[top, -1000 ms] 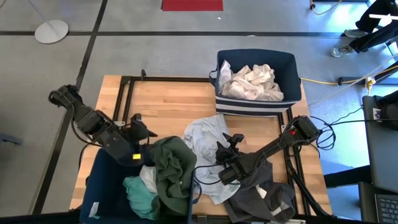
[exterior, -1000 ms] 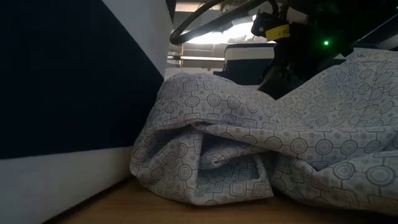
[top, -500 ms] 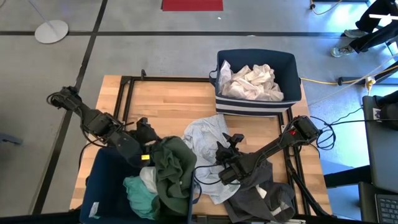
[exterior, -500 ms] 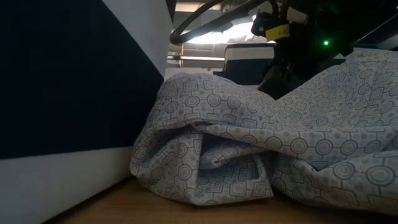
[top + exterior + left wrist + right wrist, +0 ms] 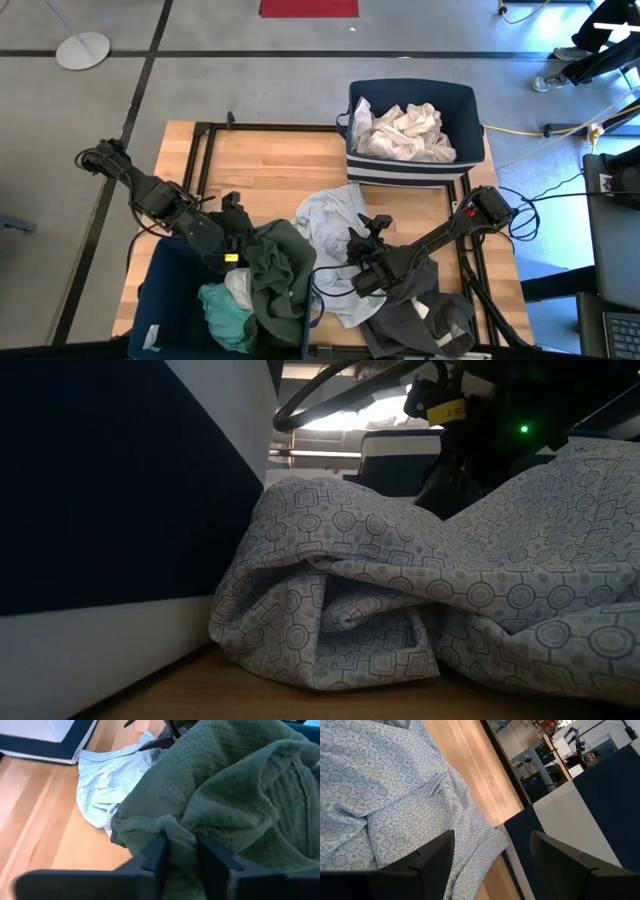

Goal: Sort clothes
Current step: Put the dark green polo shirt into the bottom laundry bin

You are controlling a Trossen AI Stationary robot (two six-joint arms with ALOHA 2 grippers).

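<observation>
Left wrist view: left pincer [image 5: 180,855] pinching a fold of dark olive green garment [image 5: 235,785]. Right pincer [image 5: 490,855] spread wide above light patterned garment [image 5: 380,795], holding nothing.

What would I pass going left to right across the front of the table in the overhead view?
Teal garment → olive garment → patterned light shirt → right hand → dark grey garment.
</observation>
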